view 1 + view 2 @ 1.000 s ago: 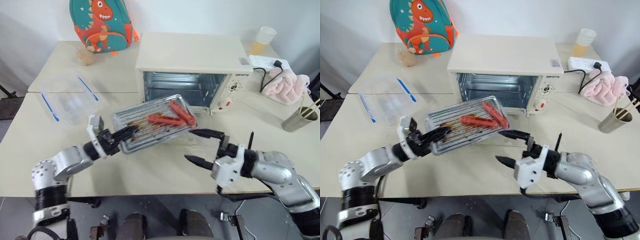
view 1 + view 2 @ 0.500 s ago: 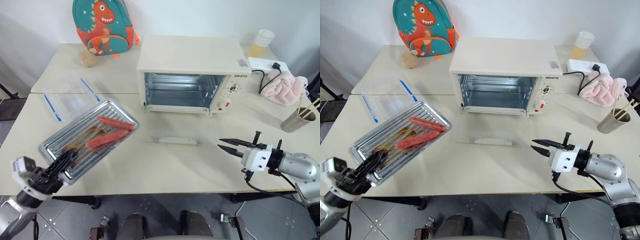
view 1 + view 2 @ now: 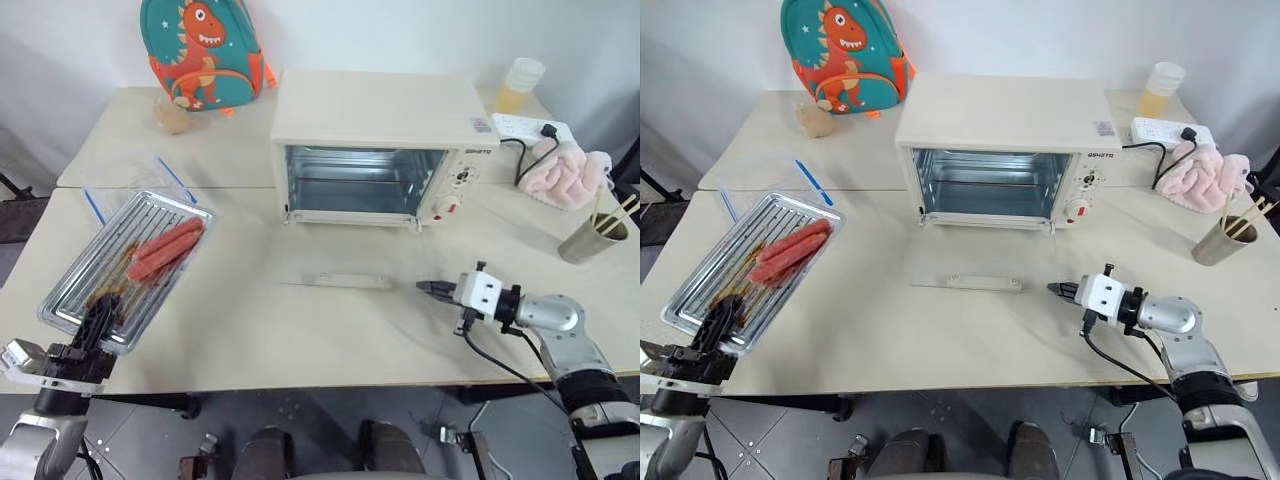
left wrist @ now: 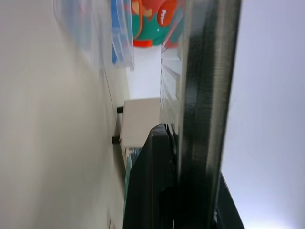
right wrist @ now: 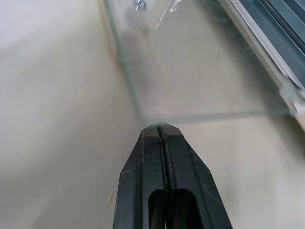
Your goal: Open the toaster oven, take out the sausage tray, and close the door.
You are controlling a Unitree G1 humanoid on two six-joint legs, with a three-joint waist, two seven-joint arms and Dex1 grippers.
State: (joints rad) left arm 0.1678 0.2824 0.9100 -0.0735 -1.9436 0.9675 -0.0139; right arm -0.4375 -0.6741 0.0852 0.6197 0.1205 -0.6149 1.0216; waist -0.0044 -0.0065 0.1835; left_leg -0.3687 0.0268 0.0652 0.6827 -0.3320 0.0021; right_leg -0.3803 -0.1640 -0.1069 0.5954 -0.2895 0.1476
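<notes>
The head views lay out the whole table (image 3: pixel 330 330): the oven (image 3: pixel 385 140) sits upper centre with its cavity exposed, and the door (image 3: pixel 345 262) — clear glass, hard to make out against the tabletop — lies flat in front of it, its cream handle (image 3: pixel 348 282) at mid-frame. The tray (image 3: pixel 125 265) is at the left of the frame, tilted, with 2 sausages (image 3: pixel 163 250) on it; it partly covers a clear box (image 3: pixel 150 180) with blue clips. A backpack (image 3: pixel 203 48) stands upper left, a pink cloth (image 3: pixel 567 172) and metal cup (image 3: pixel 590 238) at the right.

The right wrist view shows what the head views cannot: the door's glass corner (image 5: pixel 143 112) just ahead of the black fingertips (image 5: pixel 159 131), with no clear contact. The left wrist view shows the tray's rim (image 4: pixel 205 71) edge-on, very blurred, with the oven small behind it.

The left gripper (image 3: pixel 98 318), lower left, pinches the tray's near edge — its arm is cut off by the frame. The right gripper (image 3: pixel 428 287), right of centre, has its jaws pressed together on nothing, pointing at the door's right edge.
</notes>
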